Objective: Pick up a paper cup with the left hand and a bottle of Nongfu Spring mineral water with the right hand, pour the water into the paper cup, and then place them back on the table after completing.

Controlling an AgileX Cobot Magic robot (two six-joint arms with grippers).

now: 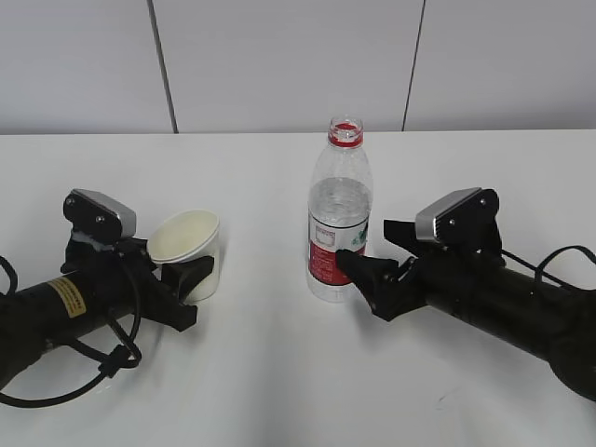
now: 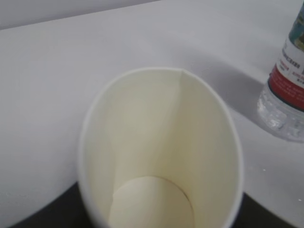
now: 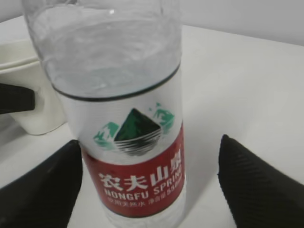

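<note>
White paper cup (image 1: pixel 186 250); clear bottle (image 1: pixel 339 212) (red-and-white label).

We note two black arms, each topped by a grey camera block. The left arm (image 1: pixel 56 312) carries a yellow sticker (image 1: pixel 67 297) and looped black cables (image 1: pixel 88 358); the right arm (image 1: pixel 503 303) is bulkier, rounded.

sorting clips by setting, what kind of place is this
Probably a lab or test bench rather than a home: a bare white table against plain grey wall panels, with only a paper cup and a water bottle set out between two black robot arms.
</note>
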